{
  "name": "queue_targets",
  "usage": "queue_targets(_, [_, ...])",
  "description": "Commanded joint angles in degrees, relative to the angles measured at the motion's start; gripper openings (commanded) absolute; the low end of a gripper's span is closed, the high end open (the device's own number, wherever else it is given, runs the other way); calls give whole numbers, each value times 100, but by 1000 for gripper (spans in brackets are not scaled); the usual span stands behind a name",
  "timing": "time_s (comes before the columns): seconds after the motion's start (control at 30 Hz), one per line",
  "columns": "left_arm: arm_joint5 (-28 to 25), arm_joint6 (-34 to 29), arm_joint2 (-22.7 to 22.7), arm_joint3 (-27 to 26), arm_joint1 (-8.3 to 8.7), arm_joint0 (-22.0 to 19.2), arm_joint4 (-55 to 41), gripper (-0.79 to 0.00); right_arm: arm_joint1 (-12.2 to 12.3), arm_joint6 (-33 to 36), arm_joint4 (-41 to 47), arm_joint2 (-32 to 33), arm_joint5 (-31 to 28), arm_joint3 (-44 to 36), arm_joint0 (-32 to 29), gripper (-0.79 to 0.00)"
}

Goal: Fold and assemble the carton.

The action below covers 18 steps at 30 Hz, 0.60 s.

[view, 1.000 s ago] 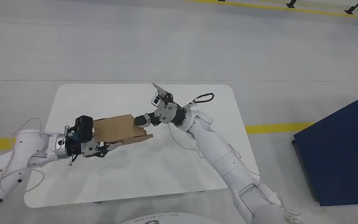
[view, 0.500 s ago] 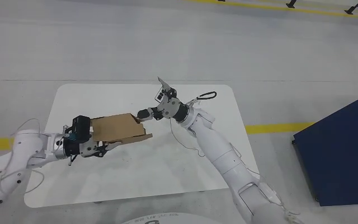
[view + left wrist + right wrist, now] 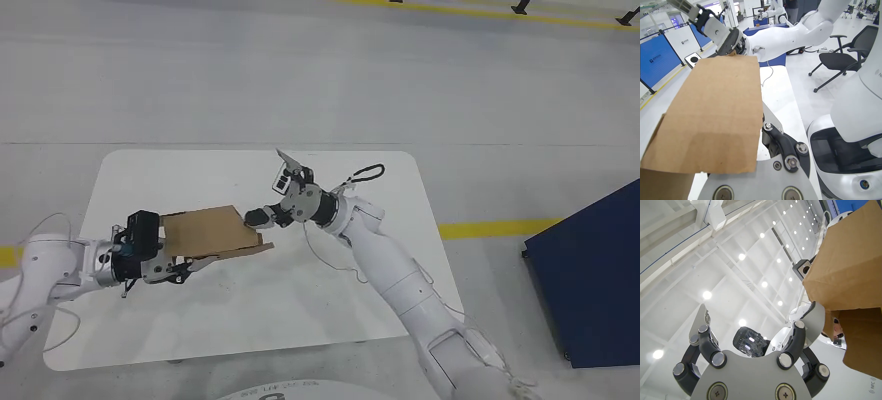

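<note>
White table (image 3: 320,300): one carton (image 3: 205,230), left gripper (image 3: 188,266) gripping, right gripper (image 3: 760,304) spread.

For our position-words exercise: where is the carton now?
In the top view the carton is over the left half of the table, held at one end by the left gripper, the right gripper at the other.

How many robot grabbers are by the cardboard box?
2. The left gripper clamps the box at one end. The right gripper is at the opposite end, open, with one finger against the box's corner.
</note>
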Motion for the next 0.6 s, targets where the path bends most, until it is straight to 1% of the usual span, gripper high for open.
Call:
queue_targets(0.0, [0,47,-33,-49,9,28,43,-785,-12,-14,-11,-66,60,33,48,0])
queue_targets(0.2, [0,201,-184,-216,46,170,229,-785,-57,49,88,-229,215,217,210,0])
queue_targets(0.33, [0,296,-306,-286,70,286,352,-785,-73,48,173,-220,187,352,282,0])
queue_targets(0.4, [0,337,-356,-313,78,339,403,-785,-89,-25,256,-216,42,351,246,0])
queue_targets(0.43, [0,353,-376,-322,81,362,423,-785,-92,151,365,-270,334,360,264,0])
queue_targets(0.57, [0,417,-438,-357,84,423,496,-785,-81,274,334,-242,468,493,357,0])
